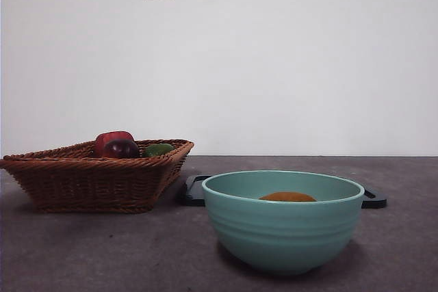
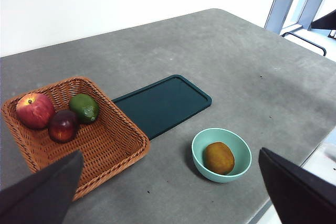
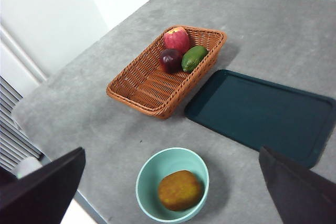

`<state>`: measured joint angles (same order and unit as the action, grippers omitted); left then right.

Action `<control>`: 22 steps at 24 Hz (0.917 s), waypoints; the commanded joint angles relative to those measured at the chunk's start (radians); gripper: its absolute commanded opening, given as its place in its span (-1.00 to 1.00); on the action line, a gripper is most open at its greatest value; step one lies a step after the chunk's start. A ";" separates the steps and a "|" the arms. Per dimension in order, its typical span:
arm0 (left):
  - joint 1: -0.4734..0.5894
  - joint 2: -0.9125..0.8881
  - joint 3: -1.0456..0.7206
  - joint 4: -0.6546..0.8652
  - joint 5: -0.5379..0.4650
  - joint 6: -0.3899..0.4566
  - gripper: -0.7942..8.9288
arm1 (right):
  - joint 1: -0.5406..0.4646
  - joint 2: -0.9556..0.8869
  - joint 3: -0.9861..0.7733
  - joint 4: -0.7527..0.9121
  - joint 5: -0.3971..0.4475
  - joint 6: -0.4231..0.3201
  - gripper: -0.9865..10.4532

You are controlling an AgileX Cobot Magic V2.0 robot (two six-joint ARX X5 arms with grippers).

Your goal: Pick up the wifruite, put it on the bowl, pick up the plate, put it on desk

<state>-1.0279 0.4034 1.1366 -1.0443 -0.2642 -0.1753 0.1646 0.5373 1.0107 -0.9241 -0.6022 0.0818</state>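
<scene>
The orange-brown wifruite (image 1: 287, 197) (image 2: 219, 158) (image 3: 180, 190) lies inside the teal-green bowl (image 1: 282, 230) (image 2: 197, 157) (image 3: 157, 169), which stands near the front of the desk (image 1: 102, 251). Behind the bowl, the plate (image 1: 194, 191) (image 2: 160, 103) (image 3: 262, 111), a flat dark teal rectangular tray, rests on the desk with nothing on it. My left gripper (image 2: 169, 152) hangs high above the table, open and holding nothing. High over the bowl's side, my right gripper (image 3: 172, 149) is also open with nothing in it. Neither gripper shows in the front view.
A brown wicker basket (image 1: 89, 179) (image 2: 113, 145) (image 3: 152, 85) stands left of the plate. It holds a red apple (image 2: 34, 110), a dark purple fruit (image 2: 63, 125) and a green fruit (image 2: 84, 107). The table edge runs close in front of the bowl.
</scene>
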 commanded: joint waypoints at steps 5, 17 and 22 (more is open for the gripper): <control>-0.009 0.002 0.013 0.020 -0.005 -0.010 0.39 | 0.005 0.052 0.019 0.003 0.000 0.072 0.27; -0.009 0.002 0.013 0.020 -0.005 -0.010 0.39 | 0.137 0.371 0.019 -0.003 0.059 0.102 0.27; -0.009 0.002 0.013 0.020 -0.005 -0.010 0.39 | 0.269 0.596 0.019 -0.005 0.196 0.123 0.27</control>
<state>-1.0279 0.4034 1.1366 -1.0420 -0.2642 -0.1780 0.4255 1.1175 1.0115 -0.9310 -0.4103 0.1905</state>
